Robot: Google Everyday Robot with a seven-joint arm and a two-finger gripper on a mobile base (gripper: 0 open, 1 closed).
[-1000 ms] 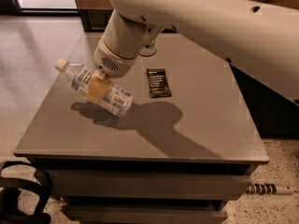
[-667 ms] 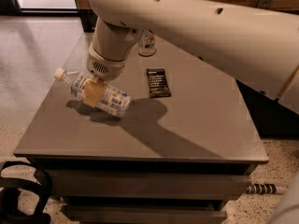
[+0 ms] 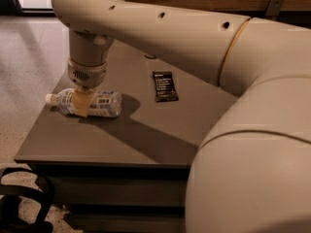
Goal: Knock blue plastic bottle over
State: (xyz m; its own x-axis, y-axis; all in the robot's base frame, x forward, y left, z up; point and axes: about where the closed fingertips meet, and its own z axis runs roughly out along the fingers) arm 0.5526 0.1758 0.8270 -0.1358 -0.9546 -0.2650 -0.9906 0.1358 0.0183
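The blue plastic bottle point(image 3: 97, 104) lies on its side near the left edge of the grey table point(image 3: 121, 140), its white cap pointing left. My gripper point(image 3: 82, 102) hangs from the big white arm straight down over the bottle's middle, with a tan finger point(image 3: 83, 103) in front of the bottle. The soda can is hidden behind the arm.
A flat black snack packet point(image 3: 165, 86) lies on the table to the right of the bottle. The arm's large white links fill the upper and right part of the view. A black looped object point(image 3: 22, 198) sits on the floor at lower left.
The bottle has swung from a slanted pose to lying nearly level at the table's left edge. The arm has moved left and closer, now blocking the can.
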